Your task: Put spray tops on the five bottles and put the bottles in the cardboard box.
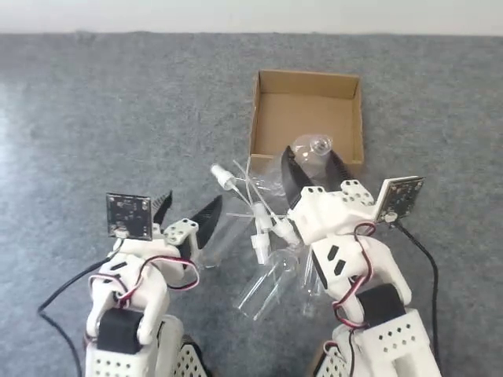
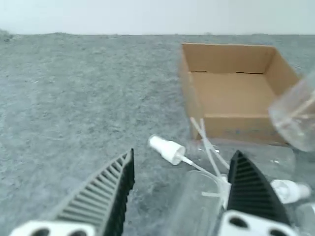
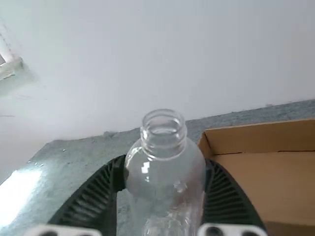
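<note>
The right gripper [image 1: 311, 159] is clamped on a clear bottle [image 3: 165, 162] with no top, right by the cardboard box [image 1: 306, 118]. The left gripper [image 2: 184, 160] is wide apart, raised to the left of the spray tops [image 1: 224, 177] on the counter [image 1: 78, 118].

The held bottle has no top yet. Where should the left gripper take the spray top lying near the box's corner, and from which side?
Probably by the white head of the spray top, from above, with the left gripper straddling it crosswise. It lies flat on the carpet; its thin tube would slip and runs toward a lying bottle.
</note>
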